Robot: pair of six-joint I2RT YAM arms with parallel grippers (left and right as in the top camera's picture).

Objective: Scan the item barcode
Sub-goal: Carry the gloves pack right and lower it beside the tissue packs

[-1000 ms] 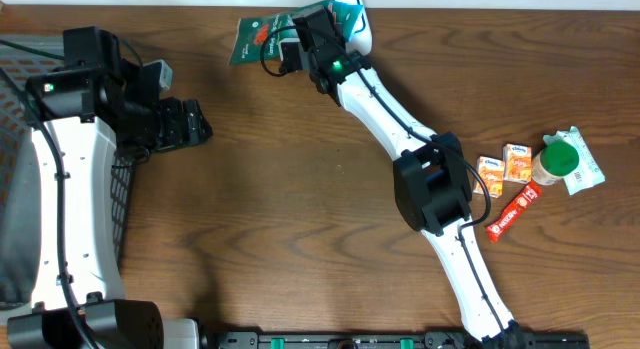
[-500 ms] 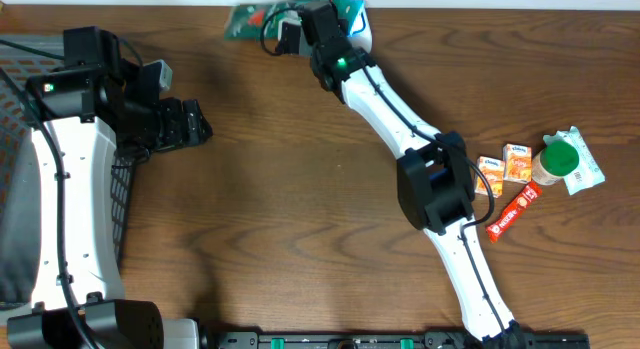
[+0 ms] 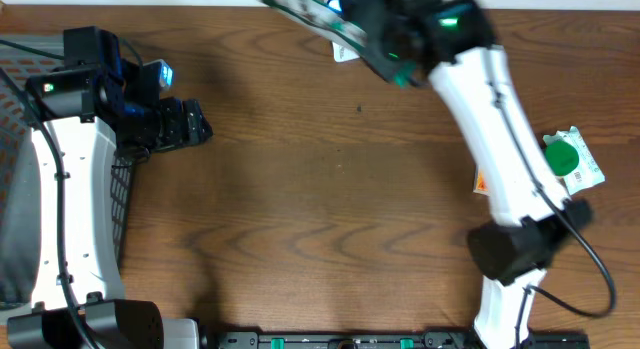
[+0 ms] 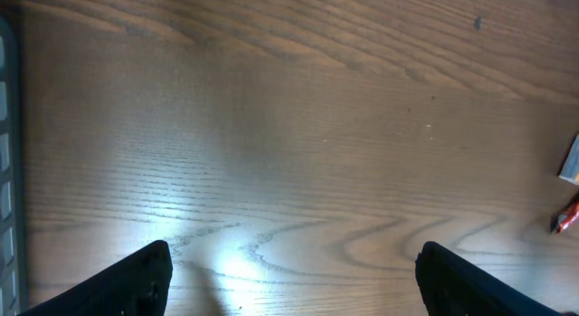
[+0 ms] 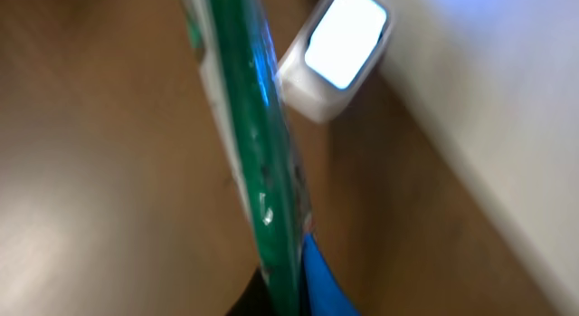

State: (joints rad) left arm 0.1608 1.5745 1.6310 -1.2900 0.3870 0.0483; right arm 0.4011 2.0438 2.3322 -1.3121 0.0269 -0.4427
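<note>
As the right gripper (image 5: 285, 293) clamped the green packet (image 5: 262, 162) edge-on at the far edge of the tabletop (image 3: 300, 189), its printed face likely needed turning toward the scanner (image 5: 344, 49).

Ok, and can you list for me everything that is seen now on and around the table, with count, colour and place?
green packet: one, green, held above the table's far edge
scanner: one, white with a lit face, far edge, beside the packet; likely the scanner
jar: one, green lid, right side, on a wrapper
white wrapper: one, white, under the jar
orange box: one seen, orange, mostly hidden by the right arm
red stick pack: one, red, right side, only its end seen
basket: one, dark mesh, left edge
table: one, brown wood
left gripper: black, open, empty, left side
right gripper: shut on the green packet, far edge
</note>
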